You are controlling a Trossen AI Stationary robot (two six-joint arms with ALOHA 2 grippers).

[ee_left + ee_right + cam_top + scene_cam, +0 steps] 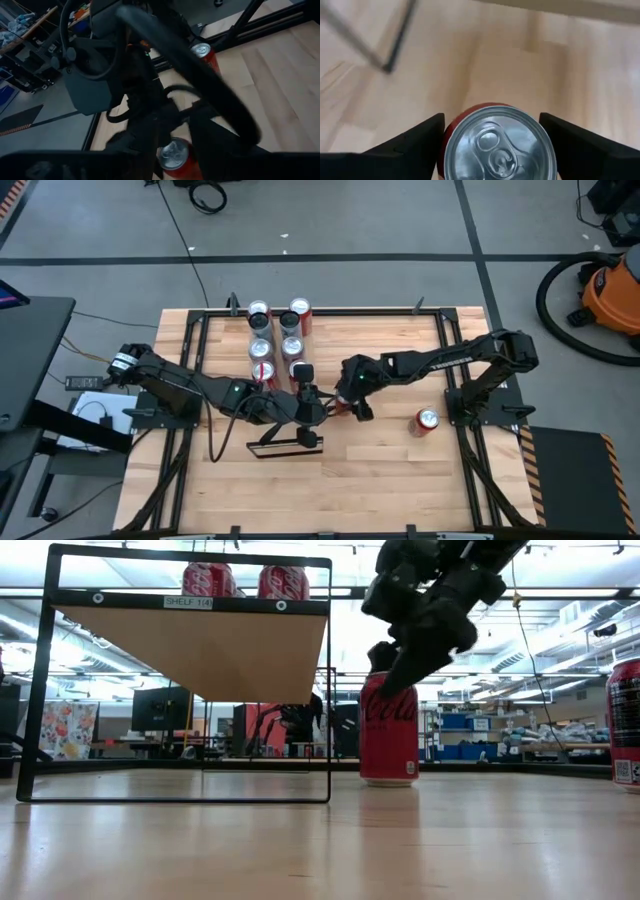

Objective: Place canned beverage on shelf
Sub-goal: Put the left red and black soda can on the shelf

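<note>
From overhead I have both arms meeting near the middle of the tabletop [400, 480]. My right pincer [492, 145] hangs over an upright red Coca-Cola can [388, 730], one finger [407, 145] on each side of its silver lid; the fingers sit just beside the can wall, spread wide, and I cannot tell whether they are touching it. In the low view this can stands on the wood to the right of the black shelf frame [190, 675], with the dark right arm coming down onto its top.

The shelf [200, 650], a pale wood slab, sits high in that frame under a label reading "SHELF 1/4", and two red cans [247, 580] stand on top of it. Overhead, the frame carries a cluster of cans in two rows [277, 340].

My left pincer [312, 408] lies close beside the right one, at the near edge of the frame; whether its fingers are spread or closed I cannot tell. Another red can [425, 421] stands upright on the tabletop, well apart to the right.
</note>
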